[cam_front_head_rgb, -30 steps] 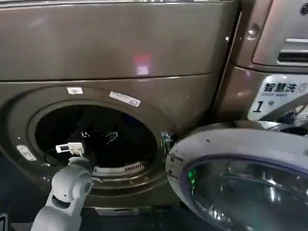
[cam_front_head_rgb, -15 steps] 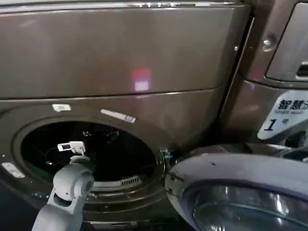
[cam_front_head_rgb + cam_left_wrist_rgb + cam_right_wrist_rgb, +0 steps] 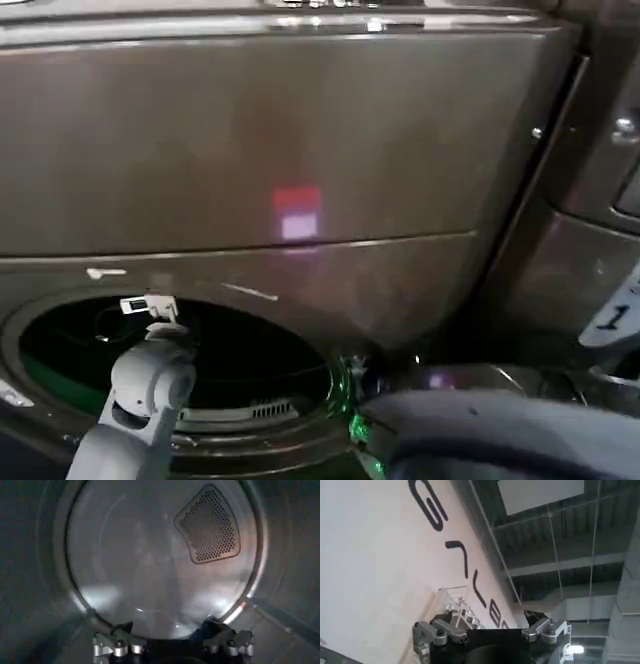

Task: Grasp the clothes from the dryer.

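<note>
Left wrist view shows the left end effector (image 3: 172, 642) spread wide and empty inside the dryer (image 3: 300, 130), facing the steel drum's back wall and its perforated vent (image 3: 209, 525). A bit of navy clothing can be made out within the dryer. Beside the dryer, the right end effector (image 3: 490, 630) stands wide, empty, aimed at a lettered wall (image 3: 375, 555).

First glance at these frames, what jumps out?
The dryer fills the head view, its dark round mouth low on the left with the left arm reaching into it. Inside, the left gripper faces the steel drum's back wall and its perforated vent, fingers apart. The grey-rimmed glass door hangs open at lower right, while the right gripper points up at a lettered white wall and ceiling, fingers apart.
</note>
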You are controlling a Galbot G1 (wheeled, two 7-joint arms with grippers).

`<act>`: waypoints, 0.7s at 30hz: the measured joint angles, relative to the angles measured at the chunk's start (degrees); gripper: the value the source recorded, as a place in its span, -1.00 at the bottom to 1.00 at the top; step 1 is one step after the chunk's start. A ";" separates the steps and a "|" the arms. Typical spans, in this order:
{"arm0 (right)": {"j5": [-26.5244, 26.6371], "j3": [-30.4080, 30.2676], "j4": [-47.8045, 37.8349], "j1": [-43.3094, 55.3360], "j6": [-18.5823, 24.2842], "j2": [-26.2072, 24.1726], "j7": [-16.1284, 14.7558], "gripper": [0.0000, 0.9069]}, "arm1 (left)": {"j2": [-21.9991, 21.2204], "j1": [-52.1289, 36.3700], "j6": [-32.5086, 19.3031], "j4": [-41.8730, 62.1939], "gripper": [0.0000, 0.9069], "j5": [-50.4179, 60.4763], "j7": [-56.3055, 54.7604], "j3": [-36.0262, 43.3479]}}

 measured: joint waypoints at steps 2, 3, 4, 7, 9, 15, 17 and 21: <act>-0.10 0.03 -0.05 0.04 0.00 -0.02 0.02 1.00 | -0.54 -2.04 -0.52 2.86 1.00 0.36 0.03 0.46; -0.16 0.00 -0.05 0.11 -0.01 -0.02 0.03 1.00 | -0.88 -3.00 -0.74 4.22 1.00 0.48 0.04 0.69; -0.21 -0.08 -0.03 0.21 -0.03 -0.02 0.04 1.00 | -1.22 -4.02 -0.98 5.69 1.00 0.51 0.06 0.90; -0.28 -0.22 -0.02 0.41 -0.05 -0.18 0.03 1.00 | -2.26 -7.11 -1.85 10.02 1.00 0.81 0.23 1.57; -0.33 -0.23 -0.16 0.42 -0.06 -0.27 0.02 1.00 | -2.95 -9.09 -2.37 12.82 1.00 1.11 0.44 1.91; -0.39 -0.53 -0.25 0.76 -0.08 -0.46 0.02 1.00 | -4.50 -14.69 -3.75 20.92 1.00 2.20 1.49 2.60; -0.40 -0.62 -0.26 0.88 -0.08 -0.51 0.02 1.00 | -4.91 -16.23 -4.20 23.33 1.00 2.57 1.87 2.66; -0.40 -0.80 -0.27 1.08 -0.08 -0.54 0.02 1.00 | -5.79 -18.84 -5.01 28.07 1.00 3.48 2.72 2.81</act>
